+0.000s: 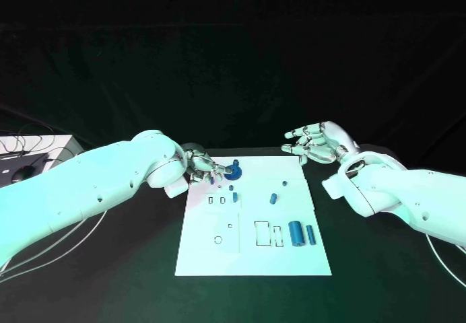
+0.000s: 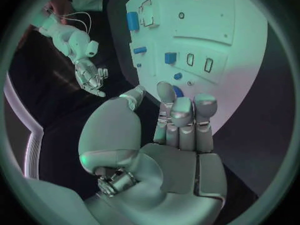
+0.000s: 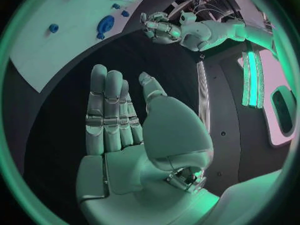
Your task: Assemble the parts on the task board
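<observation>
The white task board [image 1: 254, 259] lies in the middle of the black table. A round blue part [image 1: 232, 172] sits near its far left corner. My left hand [image 1: 201, 168] hovers right beside that part, fingers curled and nearly shut, holding nothing. In the left wrist view its fingertips [image 2: 182, 105] hide part of the round blue part [image 2: 179, 91]; I cannot tell if they touch. My right hand [image 1: 316, 142] is raised beyond the board's far right corner, fingers close together and empty. Two blue cylinders [image 1: 302, 233] lie near the board's right edge, and small blue parts [image 1: 274, 198] lie mid-board.
A white box with cables [image 1: 29, 158] stands at the table's far left. The board has empty slots and outlines [image 1: 262, 232] near its middle. Black cloth hangs behind the table.
</observation>
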### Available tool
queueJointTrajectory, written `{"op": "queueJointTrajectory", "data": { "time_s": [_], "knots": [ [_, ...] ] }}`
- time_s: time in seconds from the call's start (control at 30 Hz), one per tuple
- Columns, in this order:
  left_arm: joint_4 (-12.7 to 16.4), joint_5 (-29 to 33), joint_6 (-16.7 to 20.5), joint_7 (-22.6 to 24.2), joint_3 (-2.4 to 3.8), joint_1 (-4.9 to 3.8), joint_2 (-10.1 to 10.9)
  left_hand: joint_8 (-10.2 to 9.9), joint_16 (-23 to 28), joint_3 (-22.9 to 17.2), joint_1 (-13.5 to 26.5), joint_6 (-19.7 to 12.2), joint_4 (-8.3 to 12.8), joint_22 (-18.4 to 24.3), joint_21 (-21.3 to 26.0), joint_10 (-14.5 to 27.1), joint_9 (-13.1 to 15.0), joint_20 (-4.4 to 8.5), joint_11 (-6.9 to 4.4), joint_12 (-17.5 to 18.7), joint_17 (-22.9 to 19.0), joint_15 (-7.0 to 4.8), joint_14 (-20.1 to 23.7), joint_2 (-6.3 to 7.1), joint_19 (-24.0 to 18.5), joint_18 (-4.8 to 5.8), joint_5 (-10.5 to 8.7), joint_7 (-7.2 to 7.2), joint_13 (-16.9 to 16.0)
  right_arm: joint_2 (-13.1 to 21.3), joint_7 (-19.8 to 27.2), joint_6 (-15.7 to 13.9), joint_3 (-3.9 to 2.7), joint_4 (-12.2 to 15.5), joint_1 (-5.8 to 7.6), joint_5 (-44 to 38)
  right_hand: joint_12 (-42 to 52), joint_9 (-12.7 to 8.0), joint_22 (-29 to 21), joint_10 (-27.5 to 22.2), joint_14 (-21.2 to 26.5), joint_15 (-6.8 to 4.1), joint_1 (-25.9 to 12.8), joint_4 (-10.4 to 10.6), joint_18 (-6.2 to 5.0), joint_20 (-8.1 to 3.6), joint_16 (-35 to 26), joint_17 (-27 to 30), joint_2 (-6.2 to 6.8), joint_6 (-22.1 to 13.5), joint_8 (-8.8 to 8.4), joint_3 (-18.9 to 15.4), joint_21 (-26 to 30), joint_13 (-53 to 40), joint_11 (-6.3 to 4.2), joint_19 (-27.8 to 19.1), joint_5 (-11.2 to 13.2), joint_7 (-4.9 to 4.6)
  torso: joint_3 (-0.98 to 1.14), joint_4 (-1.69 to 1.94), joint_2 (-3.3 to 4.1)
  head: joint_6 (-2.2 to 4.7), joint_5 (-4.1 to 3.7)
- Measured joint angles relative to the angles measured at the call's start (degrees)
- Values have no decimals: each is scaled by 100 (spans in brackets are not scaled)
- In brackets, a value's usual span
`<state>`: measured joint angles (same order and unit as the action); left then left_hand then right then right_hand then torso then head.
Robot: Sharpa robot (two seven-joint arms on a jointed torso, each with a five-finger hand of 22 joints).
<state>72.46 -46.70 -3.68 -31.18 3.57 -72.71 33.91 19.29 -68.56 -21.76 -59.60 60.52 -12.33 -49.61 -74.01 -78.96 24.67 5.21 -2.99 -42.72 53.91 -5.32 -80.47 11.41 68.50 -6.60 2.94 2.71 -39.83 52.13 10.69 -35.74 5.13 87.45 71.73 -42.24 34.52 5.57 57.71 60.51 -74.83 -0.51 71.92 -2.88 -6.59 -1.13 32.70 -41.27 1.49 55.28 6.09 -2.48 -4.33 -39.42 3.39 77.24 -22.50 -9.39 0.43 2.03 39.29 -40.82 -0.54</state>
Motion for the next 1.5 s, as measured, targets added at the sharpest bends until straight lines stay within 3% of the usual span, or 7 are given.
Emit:
{"op": "queueJointTrajectory", "data": {
  "time_s": [0.1,0.27,0.33,0.5,0.67,0.77,1.5],
  "knots": [
    [-69,-55,-164,-135,-50,-34,-81,524,-23,-74,83,-415,-77,-50,0,-20,789,0,-20,29,85,-32,-8,-7,0,-1,0,-48,108,-11,88,0,0,-81,7,284,-317,0,-487,-74,213,88,39,-45,1,77,-290,259,-39,-52,68,-45,35,605,56,-267,-55,-47,5,-4,-7,-31,1],
    [-114,-178,-378,-291,-111,-59,-206,774,-66,-176,173,-597,-259,-109,0,-19,1214,0,-20,-33,160,-32,-8,23,0,-1,0,-69,183,-31,219,4,0,-216,19,718,-151,-40,-1717,-69,200,98,31,-169,91,98,-530,662,-119,-138,210,-205,-39,1790,58,-255,-72,-52,6,-8,-14,-70,3],
    [-129,-225,-436,-333,-147,-65,-259,822,-66,-335,209,-608,-284,-152,0,-19,1315,-21,-20,-65,195,-32,-9,59,20,-2,0,-56,205,-39,254,5,0,-249,22,834,-53,-48,-1909,-109,196,102,31,-176,91,96,-537,692,-119,-154,211,-213,-64,1948,97,-239,-81,-50,6,-8,-16,-85,4],
    [-227,-365,-542,-429,-253,-69,-448,831,-66,-411,287,-667,-238,-184,0,-19,1418,-21,-20,-95,167,-32,-9,92,20,-1,0,-57,238,-74,323,12,-1,-304,29,1044,-22,-54,-2113,-150,217,123,31,-175,91,98,-569,726,-119,-160,211,-214,-130,2144,97,-241,-179,-49,-2,-19,-9,-91,-16],
    [-351,-491,-582,-481,-312,-69,-600,829,-66,-411,316,-667,-238,-216,0,-19,1465,-20,-19,-145,150,-32,-9,120,20,-1,0,-57,274,-96,352,25,-1,-324,30,1150,-22,-60,-2270,-167,237,143,31,-185,91,128,-604,760,-119,-188,211,-204,-198,2281,113,-274,-269,-63,-9,-33,2,-89,-24],
    [-397,-555,-597,-500,-324,-69,-641,719,-33,-385,316,-667,-264,-301,39,25,1588,-41,-18,-253,160,-32,-9,120,41,-1,0,-57,389,-97,358,33,-1,-336,31,1190,8,-61,-2341,-169,237,143,31,-189,91,129,-604,762,-119,-190,211,-200,-227,2320,114,-275,-292,-62,-7,-42,6,-88,-35],
    [-659,-658,-731,-510,-385,-64,-844,676,-33,-339,315,-667,-149,-391,85,45,1606,-41,3,-276,162,-31,-9,120,40,-1,0,-57,441,-128,340,76,0,-348,31,1243,29,-61,-2674,-186,237,143,31,-188,91,146,-670,805,-119,-210,210,-200,-422,2448,134,-338,-313,-46,-28,-46,20,-142,-97]
  ]
}}
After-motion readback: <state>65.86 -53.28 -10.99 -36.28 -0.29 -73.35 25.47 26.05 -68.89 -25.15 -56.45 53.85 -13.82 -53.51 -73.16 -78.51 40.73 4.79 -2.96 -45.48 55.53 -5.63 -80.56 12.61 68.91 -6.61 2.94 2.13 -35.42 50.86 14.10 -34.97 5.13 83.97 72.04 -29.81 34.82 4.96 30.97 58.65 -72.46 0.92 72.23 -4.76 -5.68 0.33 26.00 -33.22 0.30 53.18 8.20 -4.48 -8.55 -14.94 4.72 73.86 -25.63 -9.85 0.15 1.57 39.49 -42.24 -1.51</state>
